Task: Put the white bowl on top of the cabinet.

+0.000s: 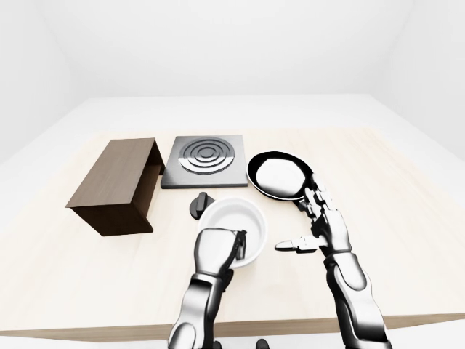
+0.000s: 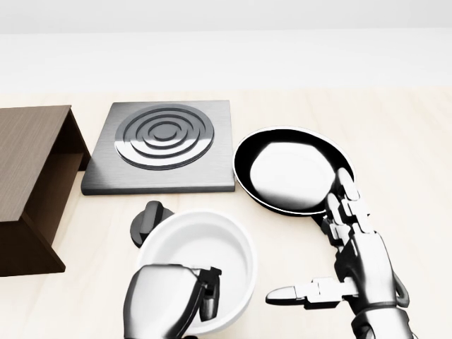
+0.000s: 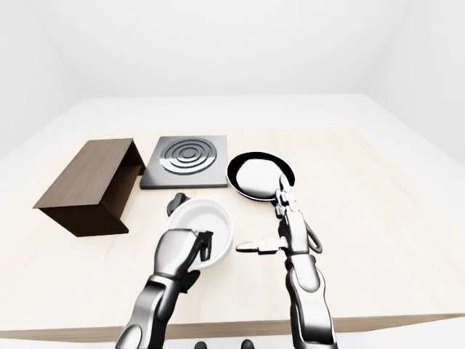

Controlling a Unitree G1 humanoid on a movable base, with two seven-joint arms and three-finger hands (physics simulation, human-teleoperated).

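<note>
Gripping the white bowl (image 2: pixel 201 265) by its near rim, the left hand (image 2: pixel 166 304) appears to be in the lifting step: judged from the bowl's tilt and the shadow beneath it in the right-eye view, the bowl looks raised a little off the table (image 1: pixel 407 218), though contact underneath cannot be told for certain. Its fingers (image 2: pixel 210 293) curl over the rim into the bowl's inside, pressed close together, pinching the wall against the palm. The bowl sits low in the head view, just below the black knob (image 2: pixel 150 222) and left of the black pan (image 2: pixel 293 169). The right hand (image 2: pixel 353 261) holds nothing, its fingers spread and straight, thumb pointing toward the bowl but apart from it, fingertips close by the pan's near edge. The next move calls for carrying the bowl leftward and up over the brown cabinet (image 1: pixel 116 182), whose flat top lies bare, keeping the rim pinch firm so the bowl does not tip.
</note>
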